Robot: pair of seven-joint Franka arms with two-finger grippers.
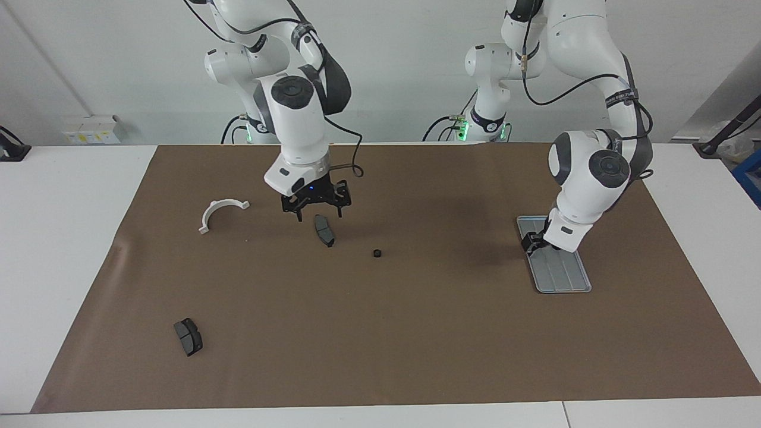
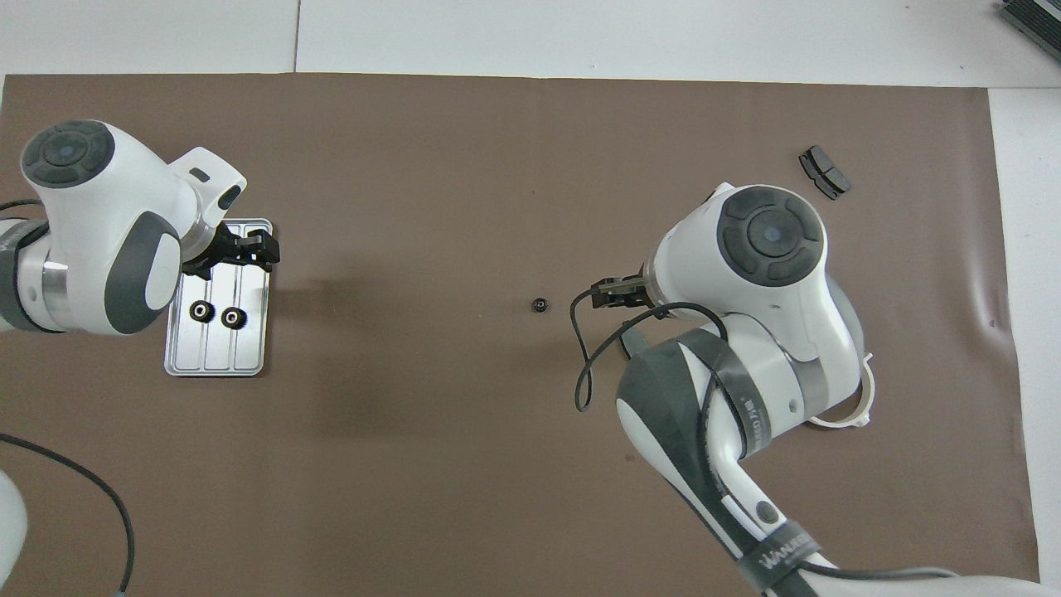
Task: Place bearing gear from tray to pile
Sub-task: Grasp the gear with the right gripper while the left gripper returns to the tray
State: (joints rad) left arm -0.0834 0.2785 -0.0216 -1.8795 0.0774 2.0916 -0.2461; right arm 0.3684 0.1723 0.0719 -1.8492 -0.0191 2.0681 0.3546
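My left claw [image 2: 259,247] hovers over the tray [image 2: 249,361], near the counter's left-arm edge; it's wide open. Two bearing gears [image 2: 217,313] lie nearer the robots than its tips. Right claw [image 1: 316,211] open over brake pad [image 1: 324,230].

Tray [image 1: 562,279] lay at the left arm's end of the mat. Left gripper [image 1: 531,244] hung over the tray's end farther from the robots. One small black gear [image 1: 377,253] sat well apart from the tray. Right gripper [image 1: 315,208], fingers spread, hovered over a dark pad [image 1: 324,230].
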